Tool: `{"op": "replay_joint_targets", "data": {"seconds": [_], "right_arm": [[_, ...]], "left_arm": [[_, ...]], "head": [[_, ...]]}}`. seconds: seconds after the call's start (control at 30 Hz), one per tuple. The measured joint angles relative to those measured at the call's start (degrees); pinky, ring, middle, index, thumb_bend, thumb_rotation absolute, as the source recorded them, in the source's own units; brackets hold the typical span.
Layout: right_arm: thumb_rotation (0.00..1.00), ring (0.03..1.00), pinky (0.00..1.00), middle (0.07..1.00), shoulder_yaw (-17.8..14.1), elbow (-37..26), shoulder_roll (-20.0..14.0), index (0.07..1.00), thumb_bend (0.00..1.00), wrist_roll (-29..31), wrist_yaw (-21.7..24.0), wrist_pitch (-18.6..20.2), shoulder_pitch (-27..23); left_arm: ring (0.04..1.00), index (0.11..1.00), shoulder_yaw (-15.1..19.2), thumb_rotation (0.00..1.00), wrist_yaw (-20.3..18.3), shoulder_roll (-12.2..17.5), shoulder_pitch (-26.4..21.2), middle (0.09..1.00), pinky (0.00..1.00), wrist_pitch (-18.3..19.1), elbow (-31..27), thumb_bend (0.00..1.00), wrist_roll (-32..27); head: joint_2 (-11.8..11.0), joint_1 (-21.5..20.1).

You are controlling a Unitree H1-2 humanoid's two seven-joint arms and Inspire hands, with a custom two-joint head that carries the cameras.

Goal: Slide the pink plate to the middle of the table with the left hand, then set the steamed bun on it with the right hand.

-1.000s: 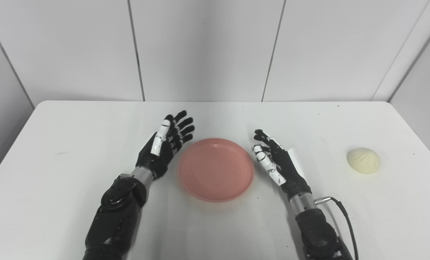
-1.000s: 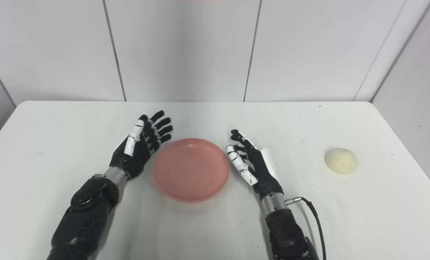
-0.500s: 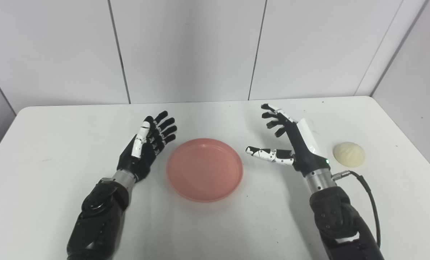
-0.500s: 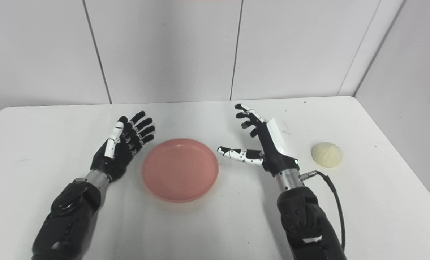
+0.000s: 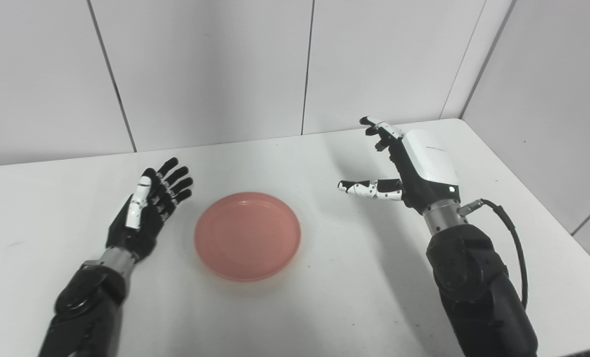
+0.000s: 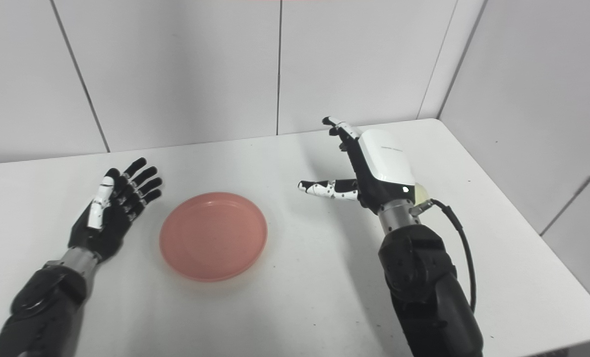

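Resting near mid-table (image 5: pixel 324 307), pink plate (image 5: pixel 247 236), bare. Spread and holding nothing beside it, left hand (image 5: pixel 146 210); likewise splayed, right hand (image 6: pixel 369 168), hiding nearly all of steamed bun (image 6: pixel 422 191). Unreadable small print on white hand cover (image 6: pixel 387 159).

Bare table (image 5: pixel 354 277) all round the pink plate (image 5: pixel 248 236); open left hand (image 5: pixel 148 208) just beside its left rim, apart. Wide gap between plate and raised, spread right hand (image 5: pixel 409 166). Steamed bun (image 6: pixel 420 191) almost hidden behind that wrist.
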Motion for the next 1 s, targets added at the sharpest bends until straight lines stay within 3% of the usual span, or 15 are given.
{"op": "replay_joint_targets", "data": {"seconds": [0.17, 0.3, 0.47, 0.67, 0.77, 1.0], "right_arm": [[0.36, 0.723, 0.60, 0.773, -2.69, -1.80, -0.57, 0.791, 0.85, -2.33, 4.89, 3.75, 0.00], [0.39, 0.723, 0.59, 0.771, -6.32, -1.89, -0.29, 0.801, 0.85, -7.34, 10.06, 4.15, 0.00], [0.36, 0.701, 0.58, 0.771, -10.74, -1.83, 0.23, 0.795, 0.83, -10.24, 15.24, 4.36, -0.04], [0.36, 0.758, 0.62, 0.825, -14.20, -0.89, 0.61, 0.802, 0.83, -11.37, 16.98, 4.40, -0.23], [0.35, 0.751, 0.62, 0.810, -15.51, 0.58, 1.22, 0.808, 0.84, -12.47, 17.90, 4.42, -0.47], [0.31, 0.755, 0.64, 0.809, -14.87, 3.57, 1.20, 0.772, 0.84, -12.60, 16.53, 4.42, -1.10]], "left_arm": [[0.887, 0.899, 0.70, 0.94, -1.71, 0.72, -1.09, 0.906, 0.90, -1.65, 2.87, 0.54, -0.63], [0.893, 0.906, 1.18, 0.96, -3.16, 1.60, -2.07, 0.912, 0.90, -2.76, 5.14, 0.53, -0.67], [0.879, 0.893, 1.69, 0.93, -4.04, 1.98, -2.59, 0.897, 0.89, -3.01, 6.40, 0.54, -1.28], [0.870, 0.884, 1.92, 0.89, -4.82, 2.34, -2.89, 0.891, 0.87, -3.30, 7.28, 0.57, -1.31], [0.866, 0.883, 1.95, 0.91, -5.18, 2.60, -2.88, 0.886, 0.87, -3.30, 7.28, 0.56, -1.31], [0.848, 0.869, 1.92, 0.91, -5.87, 3.78, -3.16, 0.868, 0.85, -4.46, 8.57, 0.55, -1.28]], "head": [[-0.09, -2.55], [0.09, -3.51], [0.18, -4.66], [0.62, -5.89], [0.79, -6.77], [1.32, -7.91]]}}
